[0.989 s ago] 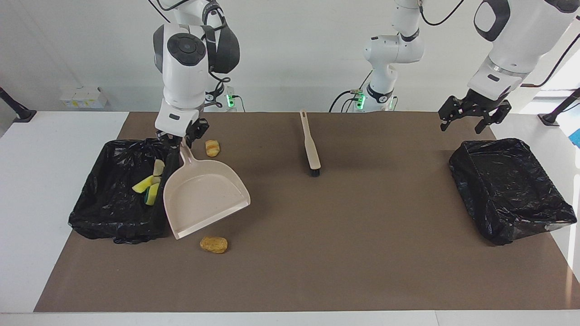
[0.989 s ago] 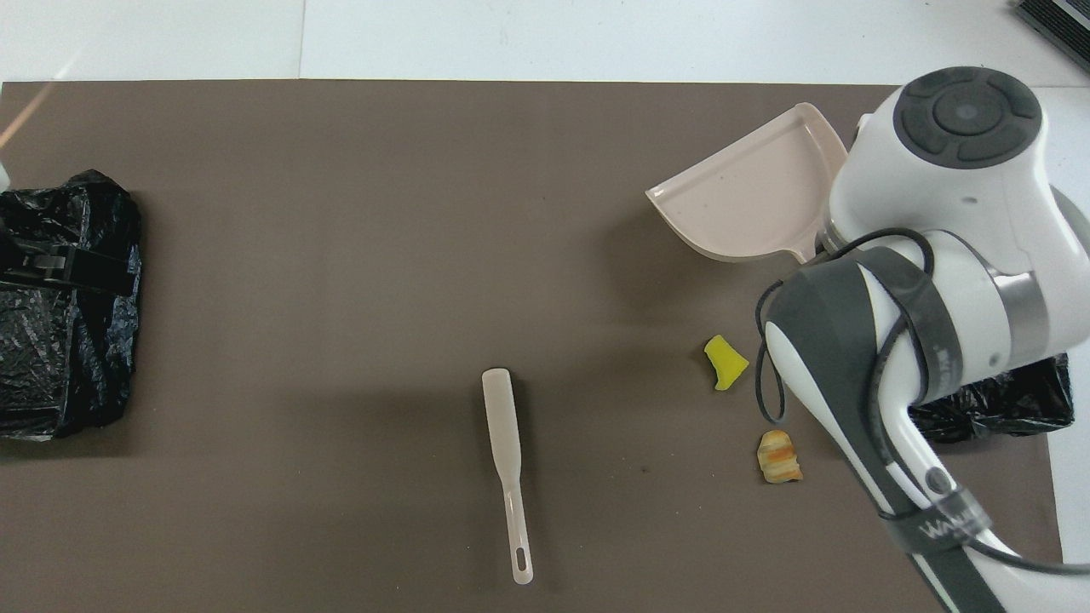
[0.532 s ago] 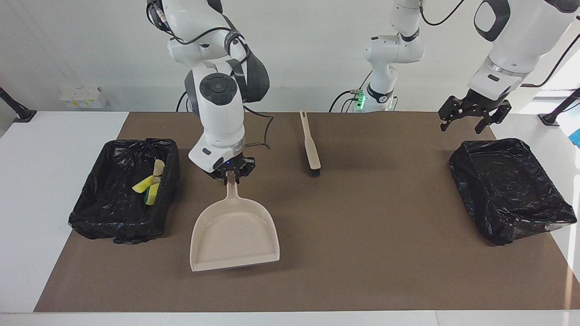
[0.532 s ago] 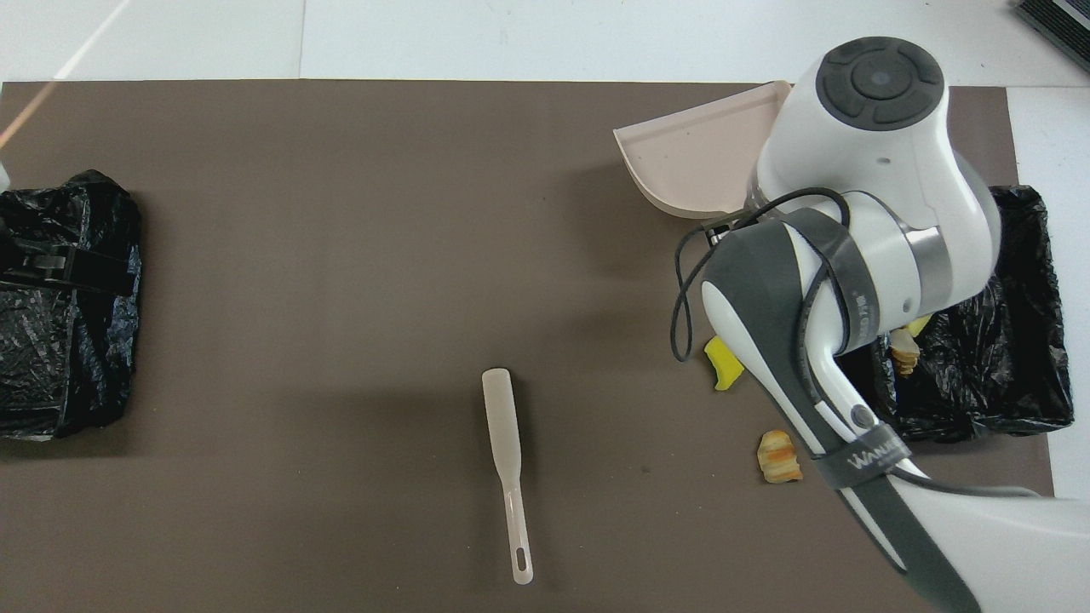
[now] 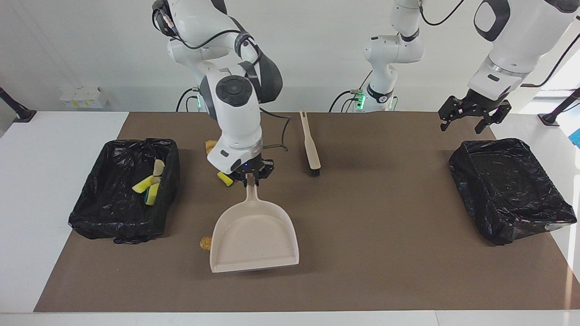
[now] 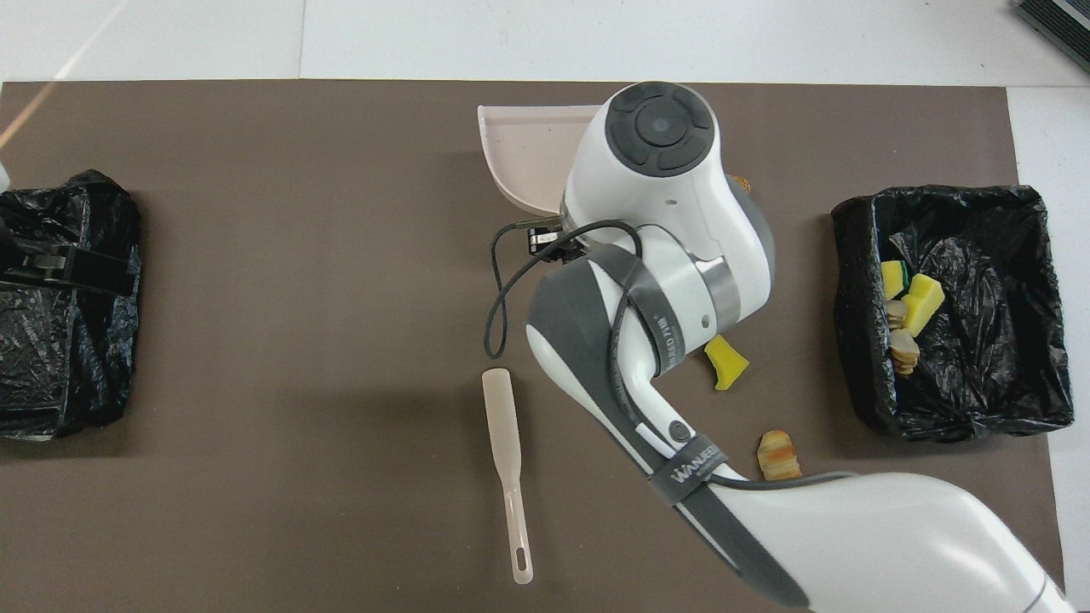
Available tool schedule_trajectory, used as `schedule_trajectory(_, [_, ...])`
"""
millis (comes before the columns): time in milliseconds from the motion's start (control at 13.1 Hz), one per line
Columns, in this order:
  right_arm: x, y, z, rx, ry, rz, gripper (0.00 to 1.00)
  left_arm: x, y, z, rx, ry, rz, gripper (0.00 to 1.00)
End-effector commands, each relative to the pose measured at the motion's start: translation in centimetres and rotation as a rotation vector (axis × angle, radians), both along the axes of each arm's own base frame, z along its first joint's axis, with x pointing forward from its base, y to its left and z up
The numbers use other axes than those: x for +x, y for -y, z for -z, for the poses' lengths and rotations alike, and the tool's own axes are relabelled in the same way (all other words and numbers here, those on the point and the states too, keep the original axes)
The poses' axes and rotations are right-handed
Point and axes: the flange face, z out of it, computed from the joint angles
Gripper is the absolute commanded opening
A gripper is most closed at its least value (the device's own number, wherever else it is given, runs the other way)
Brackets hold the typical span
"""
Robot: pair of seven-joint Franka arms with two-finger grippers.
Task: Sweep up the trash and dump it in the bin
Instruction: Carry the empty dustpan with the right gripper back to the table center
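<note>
While the right tool (image 5: 250, 177) was pinching the dustpan (image 5: 253, 240) by its handle, the pan itself sat empty, mouth pointing away from the robots, so no load was ready to dump. Taking the dustpan as the landmark: one golden-brown lump (image 5: 206, 243) peeked out right beside the pan's edge toward the right arm's end of the worktop (image 5: 385, 271), a yellow sponge chunk (image 5: 224, 179) lay close to the handle, nearer the robots, and another bread-like lump (image 6: 779, 455) sat nearer the robots again. So three scraps looked left to sweep.

Further toward the right arm's end from the dustpan, the bin (image 5: 90, 217) with the black liner already had several yellow and pale pieces (image 5: 149, 183) in it, so I'd call it a bit over half done. The brush (image 5: 311, 145) lay untouched toward the left arm's end from the dustpan's handle. The left tool (image 5: 473, 118) waited, spread wide, over the edge of a second lined bin (image 5: 512, 190), which looked empty.
</note>
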Motion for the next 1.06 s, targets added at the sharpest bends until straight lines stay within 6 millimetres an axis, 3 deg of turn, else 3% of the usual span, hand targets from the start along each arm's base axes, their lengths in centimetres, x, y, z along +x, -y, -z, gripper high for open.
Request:
schedule_trajectory(0, [0.2,-3.3,0.9,0.037,-0.004,0.041,0.0,-0.1,-0.2,-0.6,0.015,0.008,0.0,1.0])
schedule_trajectory(152, [-1.2,-5.8,3.2,0.012,-0.023,0.027,0.0,-0.1,-0.2,-0.6,0.015,0.008,0.0,1.0])
schedule_trajectory(304, [-1.7,-6.8,3.5,0.024,-0.019,0.043,0.0,-0.1,-0.2,-0.6,0.013,0.008,0.0,1.0])
schedule_trajectory(456, [-2.7,-8.5,5.6,0.014,-0.031,0.053,0.0,-0.1,-0.2,-0.6,0.014,0.006,0.0,1.0])
schedule_trajectory(608, [-2.3,-8.2,5.8,0.025,-0.034,0.066,0.0,-0.1,-0.2,-0.6,0.015,0.005,-0.004,1.0])
schedule_trajectory(761, [-2.0,-7.9,6.3,0.035,-0.043,0.084,0.0,-0.2,1.3,-0.8,0.013,0.014,0.025,1.0])
schedule_trajectory(989, [-1.2,-7.1,6.7,0.087,-0.067,0.123,0.0,-0.2,1.3,-0.7,0.012,0.011,0.035,1.0])
